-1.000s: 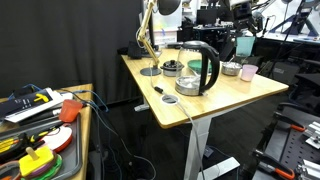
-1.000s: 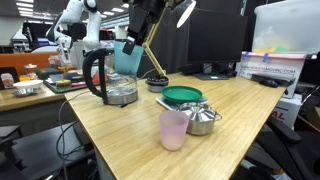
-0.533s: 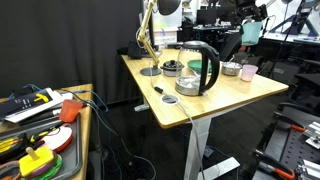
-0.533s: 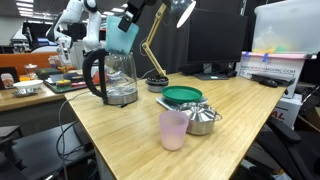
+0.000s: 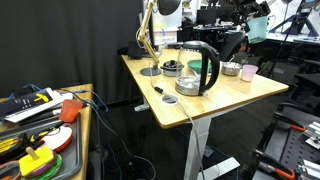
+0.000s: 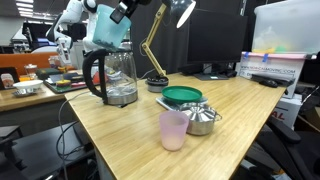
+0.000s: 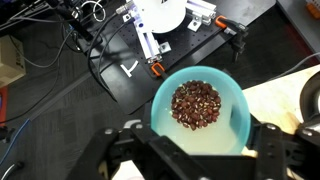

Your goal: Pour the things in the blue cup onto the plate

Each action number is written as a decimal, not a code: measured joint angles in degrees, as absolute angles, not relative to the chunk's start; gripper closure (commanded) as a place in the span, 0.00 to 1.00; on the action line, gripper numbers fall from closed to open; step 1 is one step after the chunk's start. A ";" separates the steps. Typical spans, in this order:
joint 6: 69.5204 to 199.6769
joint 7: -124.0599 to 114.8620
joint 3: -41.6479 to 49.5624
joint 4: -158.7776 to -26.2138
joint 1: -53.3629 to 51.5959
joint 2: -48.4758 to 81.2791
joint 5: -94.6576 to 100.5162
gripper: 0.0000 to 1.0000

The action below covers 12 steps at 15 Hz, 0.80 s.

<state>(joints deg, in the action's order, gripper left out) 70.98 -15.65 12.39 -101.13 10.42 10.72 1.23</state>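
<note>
Item: blue cup (image 6: 107,30) w/ brown beans (image 7: 197,105), clenched in gripper (image 6: 121,13), upper left of frame beside kettle (image 6: 113,78); advise: carry level to green plate (image 6: 182,95), lower, tip slowly.

In an exterior view, the kettle (image 6: 113,78) stands on the table (image 6: 120,145) near its left edge, with the desk lamp (image 6: 157,78) behind it to the right. The plate (image 6: 182,96) lies right of the kettle. The metal bowl (image 6: 204,119) sits just before the plate, and the small cup (image 6: 173,130) stands just left of the bowl, nearest the camera. Beside the kettle, the tumbler (image 6: 106,29) hangs between the fingers of the gripper (image 6: 118,18). In the wrist view, small pieces (image 7: 197,105) lie in the tumbler, with the table's corner to its right. A 2nd table (image 5: 82,100), well apart, carries tools.
</note>
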 measured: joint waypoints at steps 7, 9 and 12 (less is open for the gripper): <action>70.86 -15.62 12.39 -101.04 10.42 10.72 1.24 0.46; 70.89 -15.62 12.39 -101.05 10.41 10.75 1.24 0.46; 72.28 -17.39 12.34 -101.05 10.32 10.77 1.35 0.46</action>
<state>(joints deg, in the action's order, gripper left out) 72.28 -17.39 12.34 -101.05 10.32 10.77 1.35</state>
